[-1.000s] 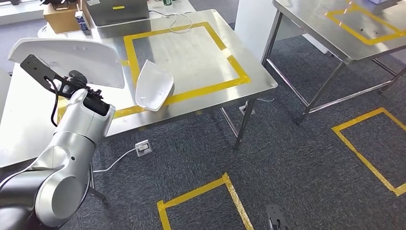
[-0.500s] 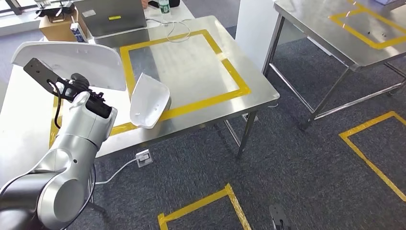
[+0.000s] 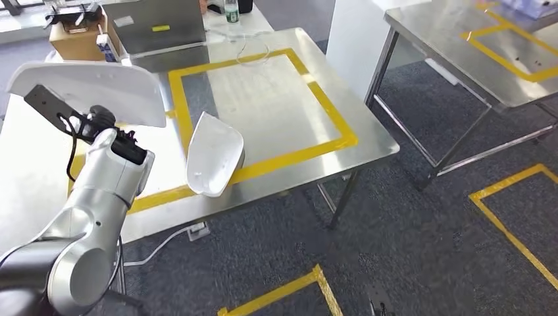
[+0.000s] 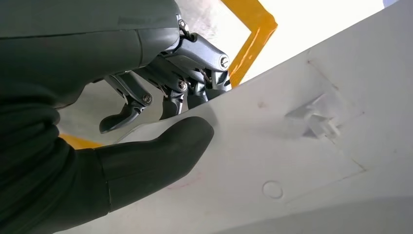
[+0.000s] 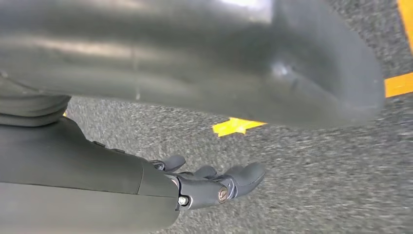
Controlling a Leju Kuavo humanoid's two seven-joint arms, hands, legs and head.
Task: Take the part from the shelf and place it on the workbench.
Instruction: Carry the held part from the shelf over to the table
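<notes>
Over the worktop (image 3: 283, 99) our left hand (image 4: 160, 112) grips a white panel (image 3: 92, 89), second part (image 3: 212, 155) on the tape, our right hand (image 5: 214, 183) empty, fingers loosely apart.

A second steel table (image 3: 520, 79) is standing right of the white pillar (image 3: 349, 33), carrying yellow tape. A cardboard box (image 3: 72, 36), a bottle (image 3: 230, 11) and a white cable (image 3: 253, 45) are sitting at the back. Taped floor outlines (image 3: 510, 227) are lying on grey carpet (image 3: 408, 243).
</notes>
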